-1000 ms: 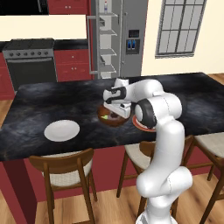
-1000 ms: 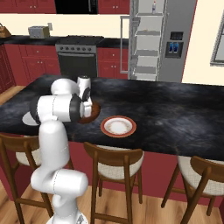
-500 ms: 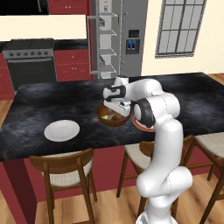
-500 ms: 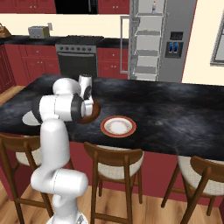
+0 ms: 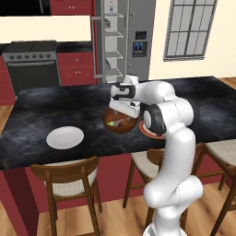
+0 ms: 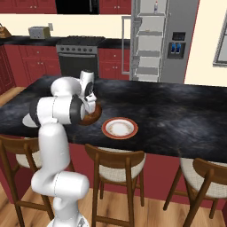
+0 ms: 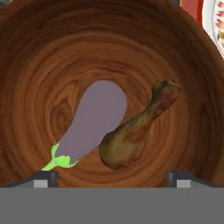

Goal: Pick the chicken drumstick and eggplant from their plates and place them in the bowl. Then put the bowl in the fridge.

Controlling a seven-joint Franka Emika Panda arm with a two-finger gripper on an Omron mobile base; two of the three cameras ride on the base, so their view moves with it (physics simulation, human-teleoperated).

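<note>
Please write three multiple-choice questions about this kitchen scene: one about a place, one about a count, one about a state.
1. Where does the eggplant lie?
A. on the white plate
B. in the bowl
C. on a fridge shelf

2. How many plates stand on the counter?
A. two
B. three
C. four

3. How is the gripper?
A. shut on the chicken drumstick
B. shut on the bowl's rim
C. open above the bowl

Answers:
1. B, the hand view shows it on the wooden bottom beside the drumstick.
2. A, a white plate and a red-rimmed plate.
3. C, the fingertips stand wide apart and hold nothing.
</note>
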